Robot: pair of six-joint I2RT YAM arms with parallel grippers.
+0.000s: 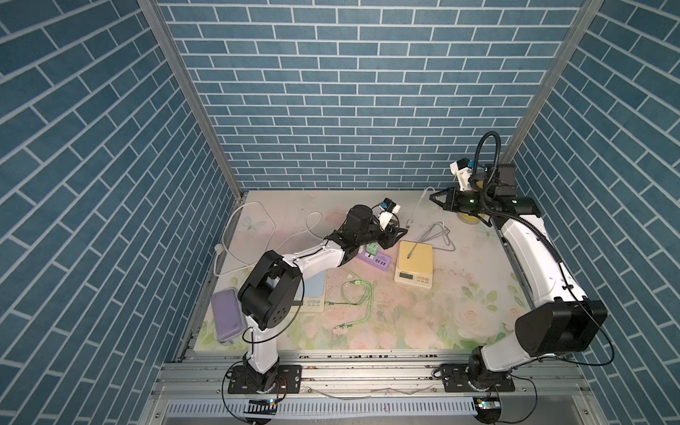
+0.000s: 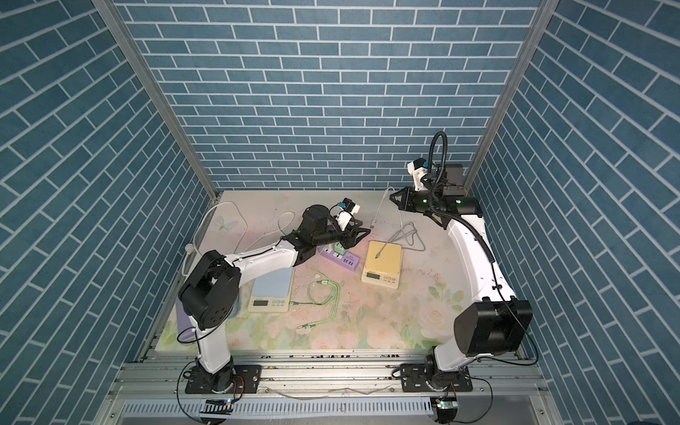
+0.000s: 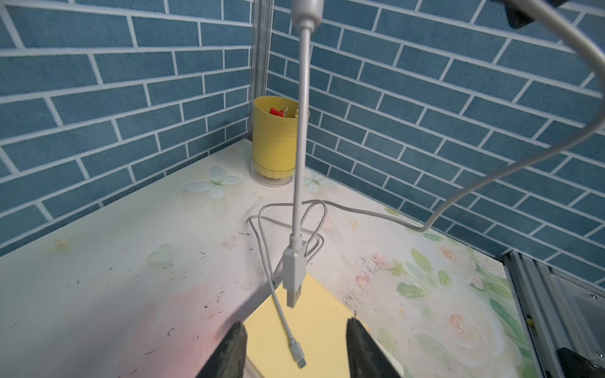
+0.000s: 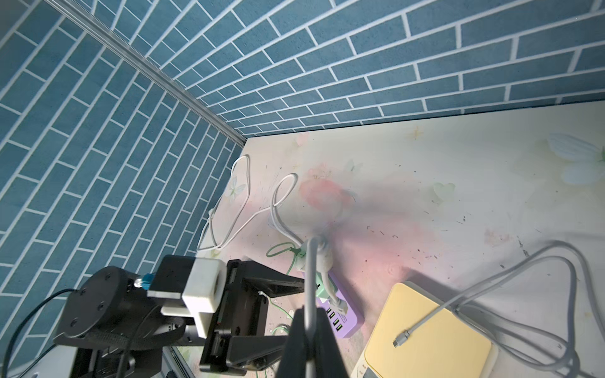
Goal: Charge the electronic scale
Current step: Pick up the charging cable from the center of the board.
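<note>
**Grey lead held up beside yellow scale, not plugged in yet**

2 arms over floral-print tabletop [image 1: 404,320].

R gripper [image 1: 433,197]: raised near far-right corner, jaws pressed together, pinching thin grey charging cable [image 3: 302,98]. The cable's flat USB-A plug [image 3: 293,278] dangles free in the air below it, between the 2 grippers.

L gripper [image 1: 400,236]: jaws spread, nothing between them. On the L wrist cam its black fingers [image 3: 234,350] stand either side of the hanging plug, which sits ahead of them, untouched.

Scales: 2.
- Cream electronic scale w/ yellow top [image 1: 414,263], mid-table, just right of L gripper. The grey cable's small end [image 4: 401,338] lies loose on its top plate, in no port. The rest of that cable loops on the table behind the scale.
- Cream scale w/ pale blue top [image 2: 274,285], near-left, partly under L arm.

Cables: 3.
- The grey one, as above.
- Green multi-head cable [image 1: 358,290], coiled between the 2 scales, one end at the blue-top scale's side.
- White cable [image 4: 277,193], looped far-left.

Singles:
- 1 lilac power strip [image 1: 375,261] w/ USB ports, under L gripper, left of the yellow scale. 1 pale green plug block [image 1: 371,250] sits on it.
- 1 lilac case at near-left edge.
- 1 yellow cylindrical cup [image 3: 275,140] in far-right corner, red bits inside.
</note>
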